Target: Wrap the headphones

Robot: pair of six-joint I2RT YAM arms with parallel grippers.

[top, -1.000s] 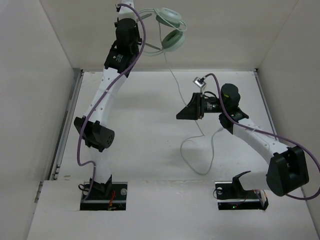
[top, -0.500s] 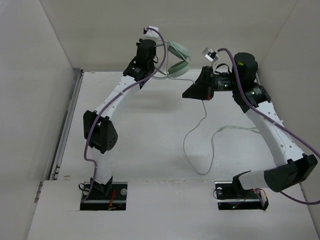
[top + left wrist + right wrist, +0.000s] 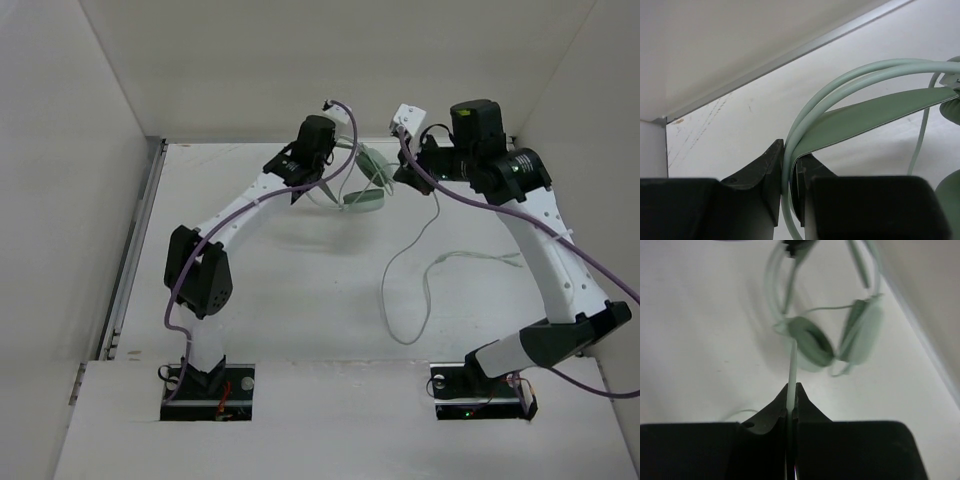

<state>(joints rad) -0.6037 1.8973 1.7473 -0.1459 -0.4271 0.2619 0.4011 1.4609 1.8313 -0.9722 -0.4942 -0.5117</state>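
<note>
- My left tool (image 3: 788, 186) is pinched narrow on the thin headband (image 3: 860, 80) of the mint-green headphones (image 3: 372, 166). That holds the set in the air above the far part of the tabletop (image 3: 280, 300) instead of letting it lie flat.
- Gripping by the headband leaves both ear cups (image 3: 811, 344) hanging free and close together. I judge this gives me a core to wind around.
- My right tool (image 3: 791, 399) is closed on the pale cable (image 3: 791, 367) near one cup, probably so I can steer where the next turn lands.
- The rest of the cable trails from that tool into a loose loop on the tabletop, so the slack puts no tug on the headphones.
- I see the cable already running around the cups, so I judge the wrapping has begun.
</note>
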